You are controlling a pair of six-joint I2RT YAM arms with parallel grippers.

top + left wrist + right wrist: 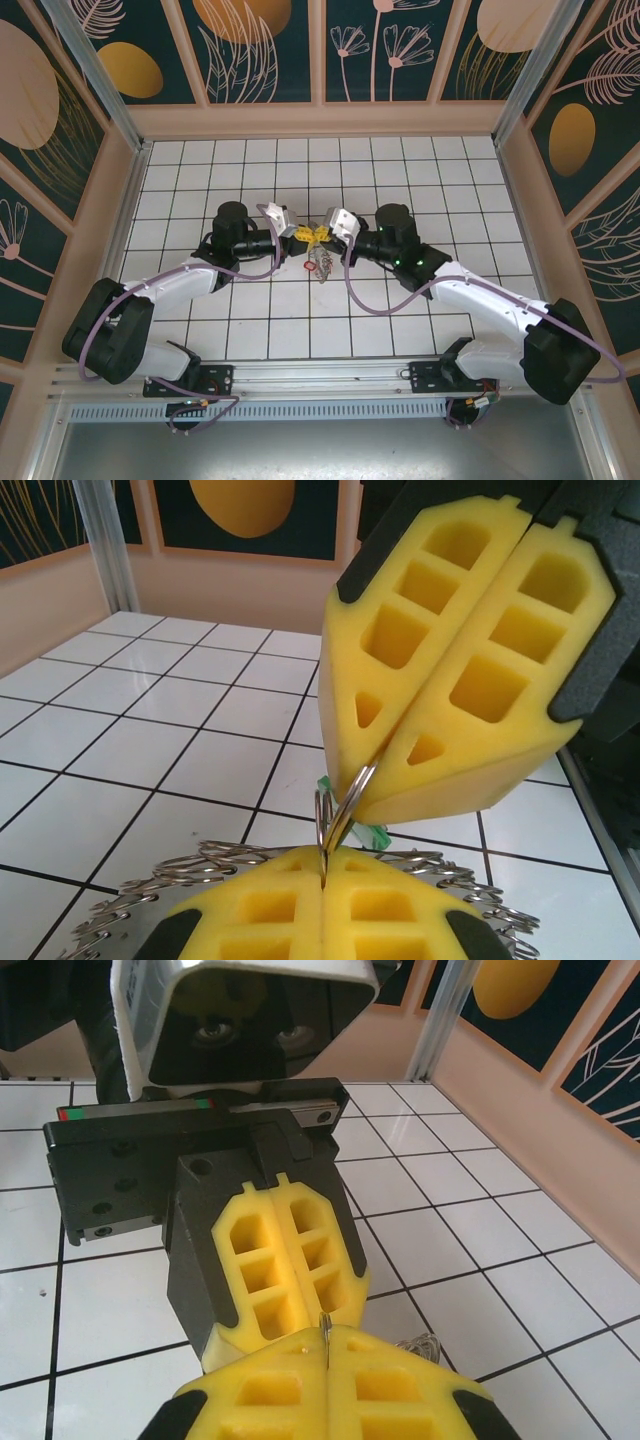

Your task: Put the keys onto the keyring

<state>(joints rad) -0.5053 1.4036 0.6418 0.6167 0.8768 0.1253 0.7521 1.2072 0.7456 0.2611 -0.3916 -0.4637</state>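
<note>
My two grippers meet tip to tip over the middle of the floor, left gripper (pixel 299 236) and right gripper (pixel 322 234). In the left wrist view my left gripper (pixel 325 868) is shut on a thin metal split ring (pixel 322 825). The right gripper (pixel 366 778) reaches in from the opposite side, shut on the same split ring (pixel 358 792). A green key tag (pixel 377 833) shows just behind them. Below lies the keyring (pixel 190 868), its rim crowded with silvery wire loops. A red tag and silvery keys (pixel 322 262) sit under the fingertips. The right wrist view shows a ring edge (pixel 324 1323) pinched in my right gripper (pixel 327 1338).
White tiled floor (pixel 400 180) with dark grout runs to peach walls (pixel 320 120) on three sides. A metal rail (pixel 320 380) carries both arm bases at the near edge. More wire loops (pixel 420 1343) peek out beside the right fingers.
</note>
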